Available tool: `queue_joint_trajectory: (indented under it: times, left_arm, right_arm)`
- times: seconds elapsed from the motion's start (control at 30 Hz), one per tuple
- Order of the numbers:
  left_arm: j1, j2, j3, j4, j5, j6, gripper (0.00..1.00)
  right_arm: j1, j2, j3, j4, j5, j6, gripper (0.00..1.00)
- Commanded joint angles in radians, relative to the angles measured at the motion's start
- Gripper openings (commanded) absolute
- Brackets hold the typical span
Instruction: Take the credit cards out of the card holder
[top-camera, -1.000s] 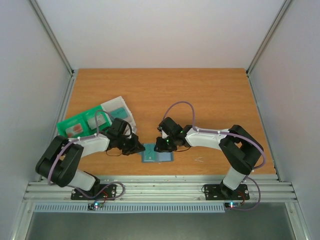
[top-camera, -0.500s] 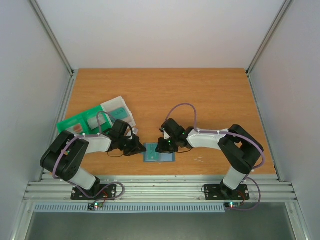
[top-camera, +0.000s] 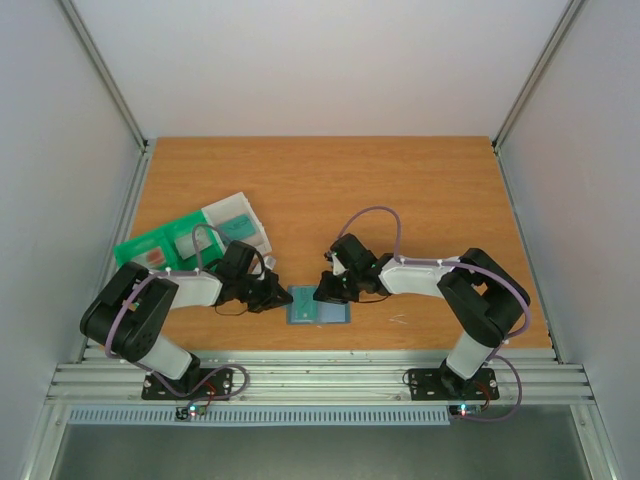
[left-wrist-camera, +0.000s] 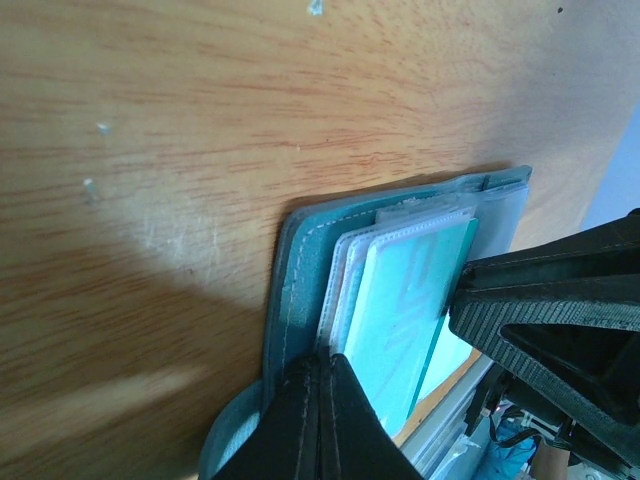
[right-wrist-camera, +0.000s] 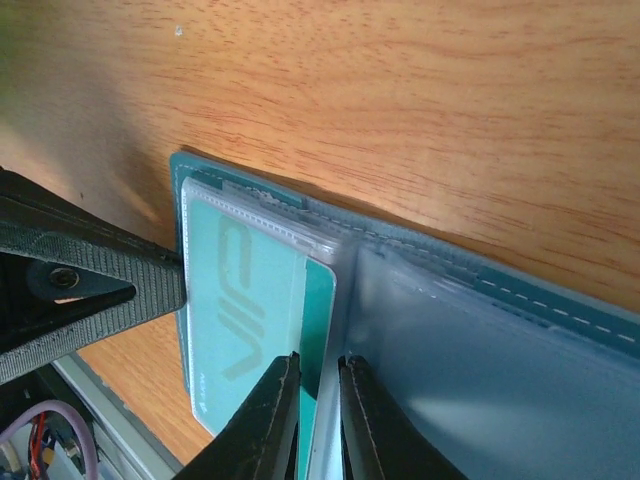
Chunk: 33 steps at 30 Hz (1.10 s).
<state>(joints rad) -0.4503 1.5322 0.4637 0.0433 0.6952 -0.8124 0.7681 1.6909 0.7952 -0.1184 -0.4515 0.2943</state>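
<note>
The right hand (right-wrist-camera: 318, 366) points down at the open card holder (right-wrist-camera: 560, 308), its fingers nearly together. They straddle the 3 o'clock edge of the teal card (right-wrist-camera: 250, 300), where it meets the clear sleeve (right-wrist-camera: 450, 360). I cannot tell whether they actually grip the card.

The left hand (left-wrist-camera: 320, 376) has its fingers pressed together, with nothing between them. Its tips bear on the holder's edge at 9 o'clock, apparently to pin it down.

**What could go wrong**
- The right hand may catch the sleeve's lip along with the card. A pull would then drag the whole holder instead of freeing the card.
- A thin plastic edge in a shallow pinch is likely to slip out.
- If the left hand's tips slide off the edge, the holder could lift or swing round.
- The two hands sit close together over a small thing, so a careless sideways draw could knock one against the other.
- More cards appear to be stacked under the teal one, and they may slide out with it.

**Edges and room**
- The holder lies at 6 o'clock on the table (top-camera: 400, 190), near its front edge, so a pull toward the arms has little margin.
- From 12 to 3 o'clock the table is open wood.
- At 10 o'clock, well apart, lie a green tray (top-camera: 150, 250) and a clear tray (top-camera: 235, 215).
</note>
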Motion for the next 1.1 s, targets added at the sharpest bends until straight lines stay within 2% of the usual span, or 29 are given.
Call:
queue_joint_trajectory:
  times: [0.0, 0.23, 0.43, 0.8, 0.9, 1.07]
  left_arm:
    - [-0.004, 0.042, -0.051, -0.054, -0.122, -0.006, 0.00]
    - [-0.004, 0.041, -0.061, -0.054, -0.134, -0.007, 0.00]
    - [-0.004, 0.010, -0.076, -0.054, -0.156, -0.004, 0.00]
    - [-0.004, -0.017, -0.086, -0.071, -0.181, 0.006, 0.00]
    - [-0.004, -0.017, -0.088, -0.065, -0.177, 0.005, 0.01]
    - [-0.004, -0.021, -0.092, -0.069, -0.177, 0.008, 0.00]
  right_arm:
    - [-0.004, 0.004, -0.007, 0.037, -0.021, 0.007, 0.11]
    - [-0.014, 0.018, -0.007, 0.068, -0.077, 0.019, 0.08]
    - [-0.022, 0.001, -0.018, 0.067, -0.054, 0.028, 0.01]
    - [-0.063, -0.070, -0.098, 0.098, -0.035, 0.052, 0.01]
    - [-0.063, -0.029, -0.074, 0.104, -0.094, 0.055, 0.08]
    - [-0.063, -0.002, -0.079, 0.164, -0.104, 0.074, 0.17]
